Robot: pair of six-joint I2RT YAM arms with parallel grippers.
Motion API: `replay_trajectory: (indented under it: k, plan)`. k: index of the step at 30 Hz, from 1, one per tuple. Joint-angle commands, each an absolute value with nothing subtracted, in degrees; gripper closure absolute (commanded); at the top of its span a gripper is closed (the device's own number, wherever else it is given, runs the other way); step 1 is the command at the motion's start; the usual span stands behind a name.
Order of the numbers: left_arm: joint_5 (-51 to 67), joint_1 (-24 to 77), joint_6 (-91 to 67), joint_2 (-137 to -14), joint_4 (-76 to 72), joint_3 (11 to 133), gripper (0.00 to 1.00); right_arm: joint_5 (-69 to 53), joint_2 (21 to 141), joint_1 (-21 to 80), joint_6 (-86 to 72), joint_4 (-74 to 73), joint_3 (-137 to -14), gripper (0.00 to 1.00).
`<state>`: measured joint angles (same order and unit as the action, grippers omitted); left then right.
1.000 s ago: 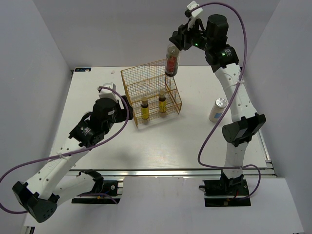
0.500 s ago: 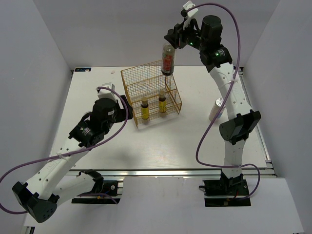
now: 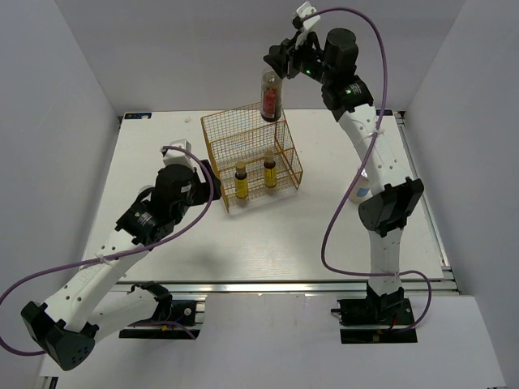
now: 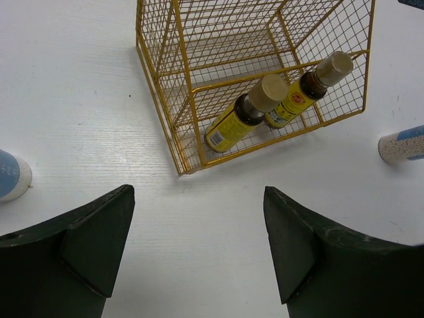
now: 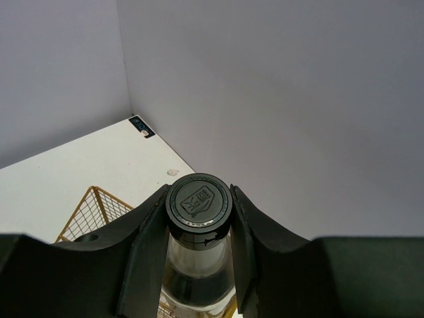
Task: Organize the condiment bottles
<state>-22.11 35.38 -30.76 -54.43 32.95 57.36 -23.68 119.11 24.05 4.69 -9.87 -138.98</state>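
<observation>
**A:** Nearest first?

**B:** Left gripper point(image 4: 197, 222), bottom of the left wrist view. Two dark, matte, wedge-shaped fingers point(image 4: 99, 245), spread wide, nothing between. Hangs over smooth white tabletop point(image 4: 86, 106).

**A:** Past that?

**B:** Gold wire rack point(image 4: 218, 59), thin square mesh, upper middle of the same frame. Down in its front section, side by side: the amber-yellow bottles point(image 4: 232, 126), glossy, yellow-labelled, pale tan round caps (darker-looking from overhead). Upright in the top view, slanted here only by the camera angle.

**A:** Anything outside the rack?

**B:** One white bottle point(image 4: 10, 175) cut off at the left edge, some blue on it. Another, the speckled white cylinder point(image 4: 401, 144), at the right edge with a blue band. Both on the table, apart from the rack. Can pick out the speckled one from overhead.

**A:** Farthest?

**B:** Right gripper point(image 5: 197, 211), top centre of the overhead frame, clamped on the neck of the dark brown bottle point(image 3: 269, 99). Held upright in the air, over the rack's far corner. Touching the wire or not: cannot tell. Reddish label seen only from overhead. Only in the right wrist view: round black cap point(image 5: 198, 197), embossed emblem, curved fingers hugging both sides, clear glass shoulder beneath.
</observation>
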Motion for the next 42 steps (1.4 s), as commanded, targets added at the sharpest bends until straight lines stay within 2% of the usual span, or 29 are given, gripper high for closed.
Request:
replay_trajectory:
  k: [1,12,42]
  plan:
    - [-23.4,35.4,-31.6,-53.3,33.0,56.6,0.12,-22.1,118.2,24.3,4.2,3.3,-143.4,1.00]
    - [-24.1,35.4,-32.5,-53.3,33.4,56.3,0.12,-21.6,120.6,24.8,4.4,4.7,-143.4,1.00]
    - [-25.0,35.4,-34.5,-52.5,34.6,55.0,0.12,-29.3,116.5,25.8,6.9,0.4,-122.7,1.00]
